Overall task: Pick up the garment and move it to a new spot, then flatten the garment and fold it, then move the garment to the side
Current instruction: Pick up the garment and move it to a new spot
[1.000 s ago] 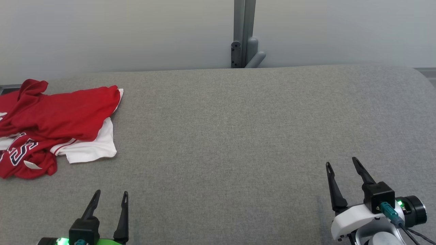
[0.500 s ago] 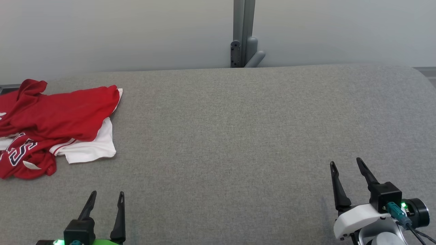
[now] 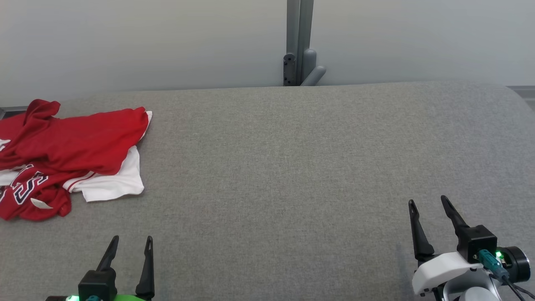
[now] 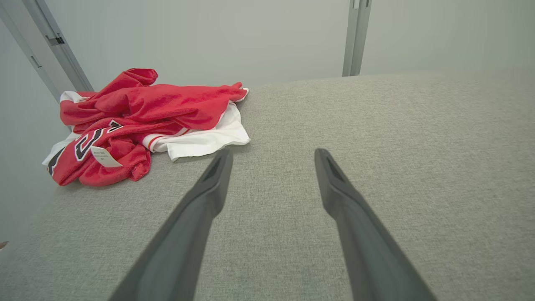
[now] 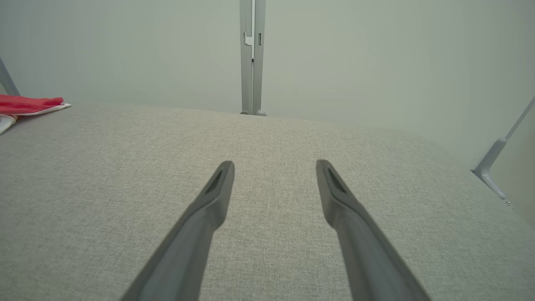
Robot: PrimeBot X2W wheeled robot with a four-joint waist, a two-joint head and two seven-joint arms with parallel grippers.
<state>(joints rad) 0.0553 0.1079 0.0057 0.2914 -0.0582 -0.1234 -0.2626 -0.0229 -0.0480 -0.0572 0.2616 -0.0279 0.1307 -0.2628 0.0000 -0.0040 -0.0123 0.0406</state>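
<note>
Right claw [image 3: 427,200] eased outward; both claws gape empty, garment [image 3: 71,146] beyond left claw [image 3: 132,238].

Counter [image 3: 292,167]: broad, covered in grey woven fabric, rounded far-right corner.
Wall [image 3: 146,42]: plain pale grey panels just behind the counter.
Post [image 3: 299,37]: grey metal upright between the panels.
Light: soft, even, no hard shadows.
</note>
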